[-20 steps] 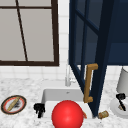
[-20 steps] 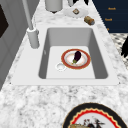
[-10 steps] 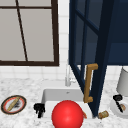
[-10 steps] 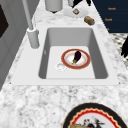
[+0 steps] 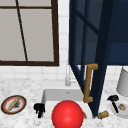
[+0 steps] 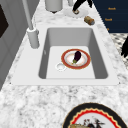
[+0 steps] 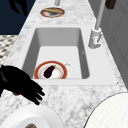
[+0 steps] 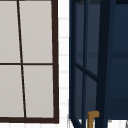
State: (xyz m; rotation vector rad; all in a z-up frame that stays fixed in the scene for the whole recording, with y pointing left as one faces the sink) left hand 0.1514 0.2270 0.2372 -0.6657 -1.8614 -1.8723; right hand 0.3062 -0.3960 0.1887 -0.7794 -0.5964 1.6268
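While the right hand moves by the white plate on the right counter and the left hovers near the sink's (image 6: 100, 62) left edge, three plates (image 6: 75, 58) (image 5: 13, 104) (image 5: 120, 110) show: one inside, two outside.

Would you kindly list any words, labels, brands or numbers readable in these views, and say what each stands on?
None: no readable text.
Round patterned plate on the counter: dark marks at its centre, too blurred to tell whether they are lettering.
Red-rimmed plate in the sink, dark blue cabinet door: no markings.
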